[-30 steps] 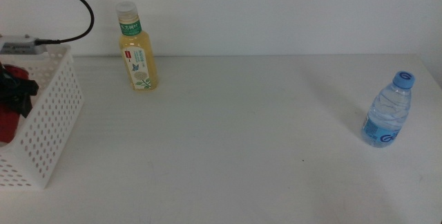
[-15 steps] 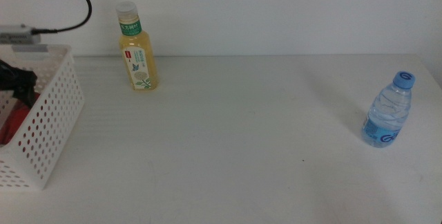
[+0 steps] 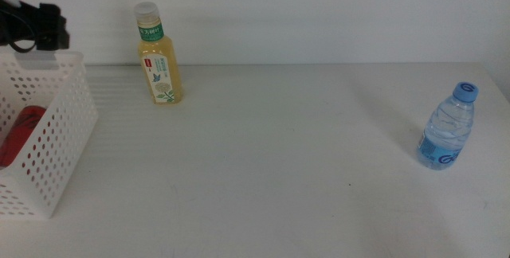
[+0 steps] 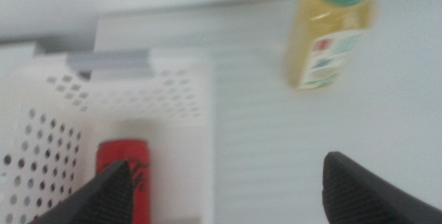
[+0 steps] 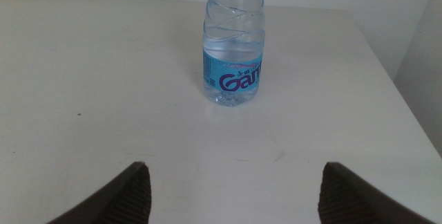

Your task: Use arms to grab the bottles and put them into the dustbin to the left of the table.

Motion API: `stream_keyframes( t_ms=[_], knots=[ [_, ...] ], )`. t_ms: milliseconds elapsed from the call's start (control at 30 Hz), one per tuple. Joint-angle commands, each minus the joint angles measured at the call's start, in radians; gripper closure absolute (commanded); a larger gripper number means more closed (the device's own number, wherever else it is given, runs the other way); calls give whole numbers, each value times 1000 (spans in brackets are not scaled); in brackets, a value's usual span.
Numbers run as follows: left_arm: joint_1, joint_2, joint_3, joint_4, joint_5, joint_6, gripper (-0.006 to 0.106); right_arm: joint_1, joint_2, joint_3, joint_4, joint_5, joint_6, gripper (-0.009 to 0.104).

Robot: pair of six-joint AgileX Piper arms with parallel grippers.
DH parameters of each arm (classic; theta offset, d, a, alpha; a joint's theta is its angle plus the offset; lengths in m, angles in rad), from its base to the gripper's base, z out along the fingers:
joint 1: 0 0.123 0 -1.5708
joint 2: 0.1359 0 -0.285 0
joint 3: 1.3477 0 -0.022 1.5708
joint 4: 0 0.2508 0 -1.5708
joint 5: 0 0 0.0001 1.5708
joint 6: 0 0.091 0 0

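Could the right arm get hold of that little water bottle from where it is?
Probably yes: the right gripper has its jaws open, facing the upright water bottle, with only bare table between them.

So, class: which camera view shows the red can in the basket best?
The left wrist view: the red can lies uncovered inside the white basket, below the open left gripper. The middle view shows only part of it, over the basket's rim. The right wrist view misses it.

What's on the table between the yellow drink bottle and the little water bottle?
Nothing. In the middle view, only bare white table stretches between the yellow drink bottle and the water bottle; both stand upright, far apart.
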Motion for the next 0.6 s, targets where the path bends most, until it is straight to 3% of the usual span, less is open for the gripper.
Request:
stream_keyframes(
  t_ms=[0, 333, 567],
  knots=[
    [-46, -114, 30, -6, -109, -20, 10, -4, -27, -8, -7, -76, -2, 32],
    [-203, -370, 326, -8, -354, -73, 10, -4, -27, -8, -7, -76, -2, 32],
    [-238, -471, 586, -22, -618, -73, 10, -4, -27, -8, -7, -76, -2, 32]
  ],
)
